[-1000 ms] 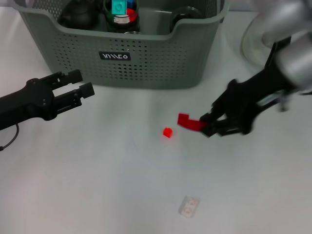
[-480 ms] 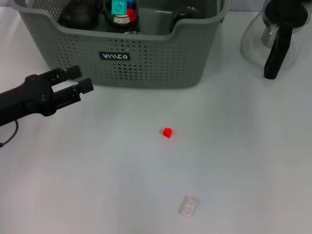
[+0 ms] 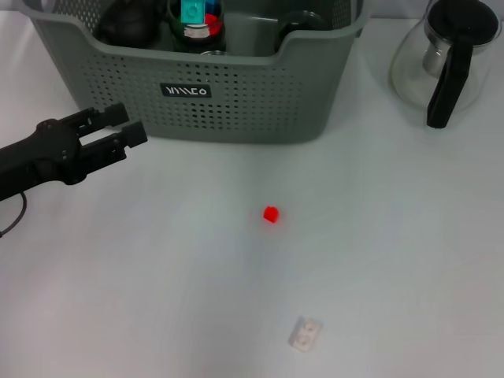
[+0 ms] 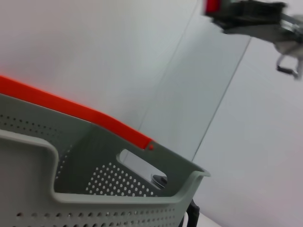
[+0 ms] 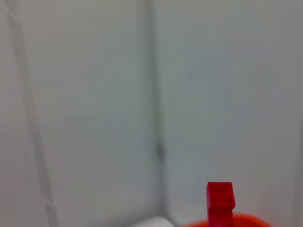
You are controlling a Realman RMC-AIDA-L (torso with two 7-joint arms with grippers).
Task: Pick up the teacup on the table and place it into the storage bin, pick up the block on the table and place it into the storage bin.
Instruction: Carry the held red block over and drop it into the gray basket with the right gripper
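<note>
Head view: small clear piece (image 3: 305,333) nearest, red block (image 3: 270,214) mid-table, left gripper (image 3: 124,132) fingers apart just before storage bin (image 3: 236,102), glass teapot (image 3: 445,59) far right. Right gripper out of head view; left wrist shows bin's handle cutout

Even, bright overhead light with soft faint shadows on the table (image 3: 378,260); the right wrist view is blurred.
</note>
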